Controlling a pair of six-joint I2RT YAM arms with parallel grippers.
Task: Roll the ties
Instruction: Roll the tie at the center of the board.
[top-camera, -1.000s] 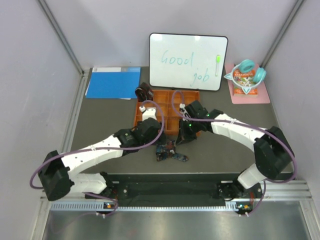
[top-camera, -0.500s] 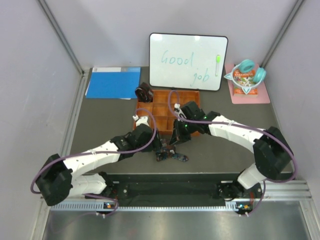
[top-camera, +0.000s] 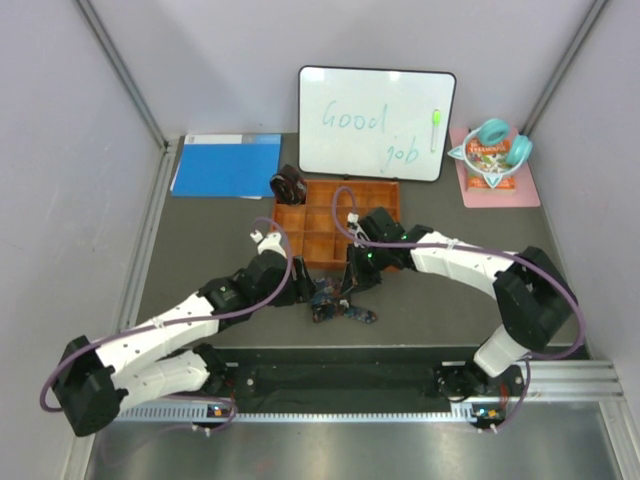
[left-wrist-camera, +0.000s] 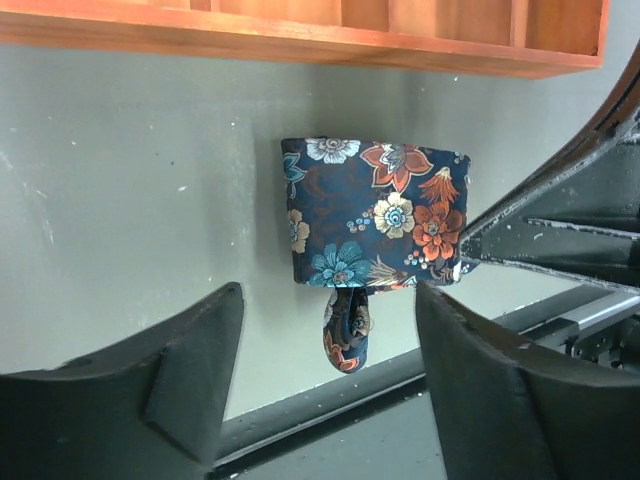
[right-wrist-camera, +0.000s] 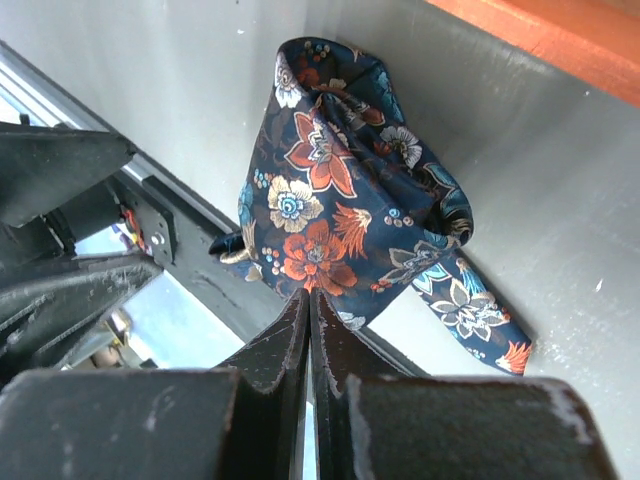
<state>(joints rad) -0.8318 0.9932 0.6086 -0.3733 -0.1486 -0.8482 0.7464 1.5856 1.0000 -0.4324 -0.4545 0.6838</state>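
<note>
The right gripper is hovering just above the navy floral tie, its jaws pressed together. The left gripper is standing open, its fingers apart on both sides of the tie and not touching it. The tie is sitting as a loose loop on the grey table, near the middle of the near edge, just in front of the orange compartment tray. The brown-maroon tie is lying coiled at the tray's far left corner. A whiteboard, a blue folder and teal headphones are lining the far edge. Pale walls are enclosing the table.
</note>
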